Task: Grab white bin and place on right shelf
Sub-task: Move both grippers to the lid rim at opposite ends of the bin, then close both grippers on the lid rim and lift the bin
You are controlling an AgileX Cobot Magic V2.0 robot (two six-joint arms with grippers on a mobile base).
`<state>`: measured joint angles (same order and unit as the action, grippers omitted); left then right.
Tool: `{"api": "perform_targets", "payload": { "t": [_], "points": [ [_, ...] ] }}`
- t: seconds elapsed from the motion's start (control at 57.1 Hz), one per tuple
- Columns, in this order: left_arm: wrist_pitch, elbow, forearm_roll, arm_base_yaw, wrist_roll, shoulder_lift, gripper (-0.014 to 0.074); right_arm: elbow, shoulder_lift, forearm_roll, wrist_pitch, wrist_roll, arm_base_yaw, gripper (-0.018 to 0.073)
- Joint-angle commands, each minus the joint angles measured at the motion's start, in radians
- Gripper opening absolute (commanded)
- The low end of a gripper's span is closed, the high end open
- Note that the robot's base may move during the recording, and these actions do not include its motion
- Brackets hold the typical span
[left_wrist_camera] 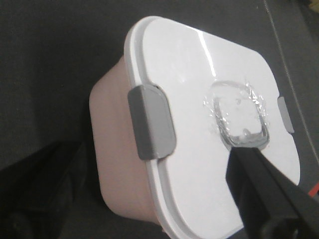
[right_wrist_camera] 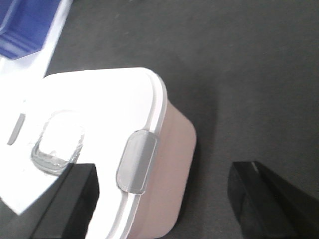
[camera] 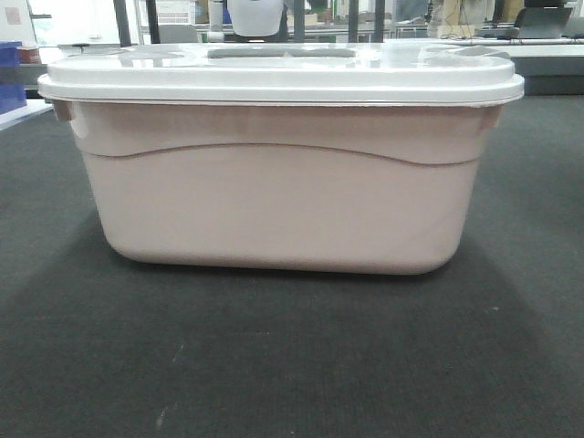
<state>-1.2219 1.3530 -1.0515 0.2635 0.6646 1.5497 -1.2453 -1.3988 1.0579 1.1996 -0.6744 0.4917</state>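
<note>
Left gripper (left_wrist_camera: 266, 196): one finger over the lid; we cannot tell its spread or hold.
White bin (camera: 274, 205): on dark carpet (camera: 292, 365), not yet lifted; we see no shelf.
Right gripper (right_wrist_camera: 164, 189): wide apart, empty, straddling the bin's latch end.

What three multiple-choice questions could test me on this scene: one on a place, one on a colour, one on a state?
1. Where does the bin stand?
A. on a steel shelf
B. on dark carpet
C. on a red table

2. What colour are the clips on its ends?
A. grey
B. blue
C. red

3. How is the lid?
A. lying beside the bin
B. missing
C. shut on the bin

Answers: 1 B, carpet shows around its base; 2 A, both wrist views show a grey clip; 3 C, the lid sits flat on the rim.
</note>
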Motion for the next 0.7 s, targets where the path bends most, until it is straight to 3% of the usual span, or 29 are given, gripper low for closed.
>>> {"api": "perform_targets", "payload": {
  "t": [0.0,0.07,0.332,0.56,0.682],
  "points": [
    [-0.119,0.034,-0.104,0.007,0.045,0.009,0.0472,-0.032,-0.039,0.134,0.087,-0.08,0.008,0.0631],
    [-0.119,0.034,-0.106,0.007,0.058,0.044,0.0472,-0.031,-0.092,0.165,0.122,-0.106,0.007,0.0631],
    [-0.119,0.034,-0.236,0.007,0.071,0.189,0.0472,0.122,-0.223,0.38,0.13,-0.247,-0.008,0.0631],
    [-0.119,0.025,-0.328,-0.007,0.071,0.238,0.0472,0.295,-0.253,0.523,0.13,-0.376,-0.113,0.0631],
    [-0.119,0.025,-0.333,-0.037,0.066,0.238,0.0472,0.304,-0.253,0.623,0.13,-0.396,-0.195,0.0631]
  ]
}}
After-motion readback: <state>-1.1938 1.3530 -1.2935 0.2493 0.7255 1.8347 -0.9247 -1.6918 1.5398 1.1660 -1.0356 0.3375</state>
